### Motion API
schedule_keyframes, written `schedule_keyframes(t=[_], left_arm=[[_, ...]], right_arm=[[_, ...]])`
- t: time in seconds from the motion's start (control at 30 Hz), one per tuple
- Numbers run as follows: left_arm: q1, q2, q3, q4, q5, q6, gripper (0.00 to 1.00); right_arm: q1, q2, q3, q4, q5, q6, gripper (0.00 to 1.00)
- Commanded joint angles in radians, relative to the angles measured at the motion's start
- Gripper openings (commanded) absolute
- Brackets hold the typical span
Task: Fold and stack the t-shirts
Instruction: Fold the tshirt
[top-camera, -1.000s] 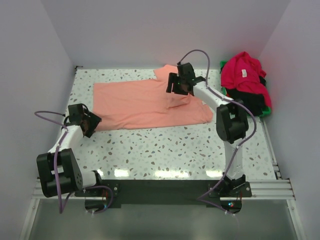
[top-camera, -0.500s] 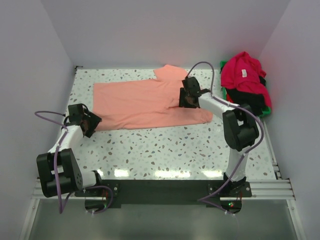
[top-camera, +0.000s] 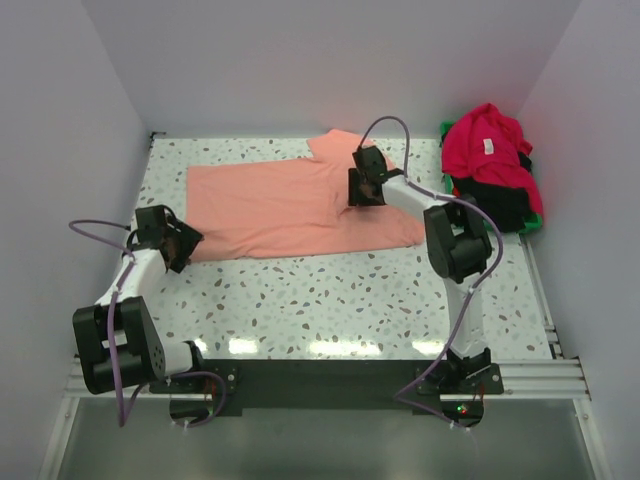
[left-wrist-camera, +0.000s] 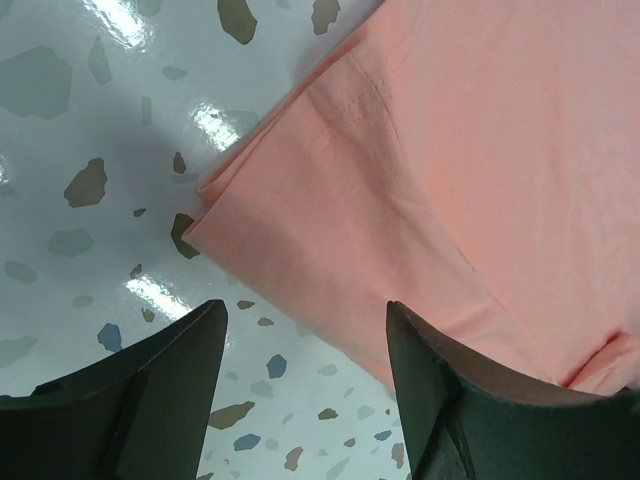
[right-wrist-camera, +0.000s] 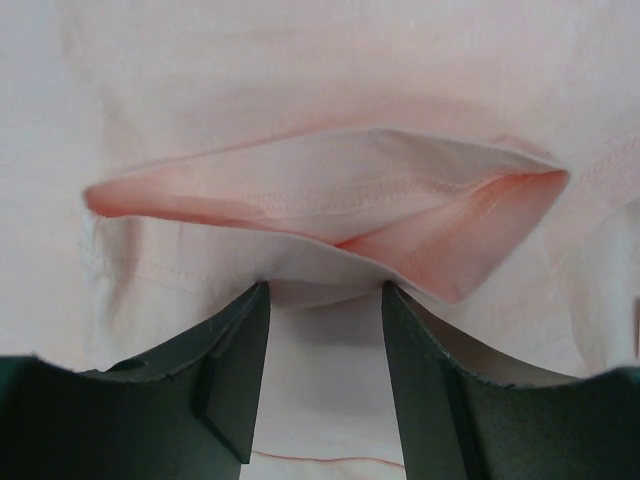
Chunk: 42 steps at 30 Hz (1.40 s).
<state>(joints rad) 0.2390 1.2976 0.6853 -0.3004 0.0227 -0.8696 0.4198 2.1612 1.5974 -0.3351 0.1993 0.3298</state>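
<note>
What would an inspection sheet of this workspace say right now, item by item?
Surface: speckled table, glossy.
Job's things: pink shirt spread out; red shirt heaped over black shirt at the right.
Clutter: green bin under that heap.
Grippers: left fingers open over the pink shirt's corner; right fingers apart at a raised fold of it.
Cables: purple cables loop off both arms.
Surroundings: plain white walls.

salmon-pink t-shirt (top-camera: 280, 205) matt soft cloth, stitched hems; table (top-camera: 330, 290) glossy smooth speckled stone look; left gripper (left-wrist-camera: 305, 320) fingers (left-wrist-camera: 440, 400) matt dark plastic.
</note>
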Motion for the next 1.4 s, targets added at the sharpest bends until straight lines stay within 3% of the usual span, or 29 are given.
schedule_keyframes(t=[0.0,0.43,0.67,0.77,0.93,1.2,1.37], left_arm=[[0.000,0.000,0.040,0.026,0.010,0.026,0.70],[0.000,-0.024,0.007,0.006,-0.013,0.011,0.72],[0.000,-0.026,-0.023,-0.025,-0.081,-0.017,0.72],[0.000,-0.008,-0.039,-0.006,-0.107,-0.026,0.69],[0.002,0.071,-0.041,0.032,-0.124,-0.040,0.62],[0.000,0.155,-0.015,0.081,-0.127,-0.091,0.56],[-0.001,0.204,0.009,0.084,-0.127,-0.094,0.37]], right_arm=[[-0.001,0.002,0.102,0.019,0.014,-0.023,0.53],[0.000,0.146,0.219,0.067,-0.182,0.008,0.66],[-0.018,0.053,0.216,0.038,-0.163,0.049,0.76],[-0.050,-0.044,0.159,0.004,-0.149,0.115,0.77],[-0.091,-0.265,-0.085,0.019,-0.146,0.207,0.77],[-0.139,-0.481,-0.445,0.071,-0.155,0.290,0.75],[-0.179,-0.550,-0.582,0.084,-0.126,0.310,0.75]])
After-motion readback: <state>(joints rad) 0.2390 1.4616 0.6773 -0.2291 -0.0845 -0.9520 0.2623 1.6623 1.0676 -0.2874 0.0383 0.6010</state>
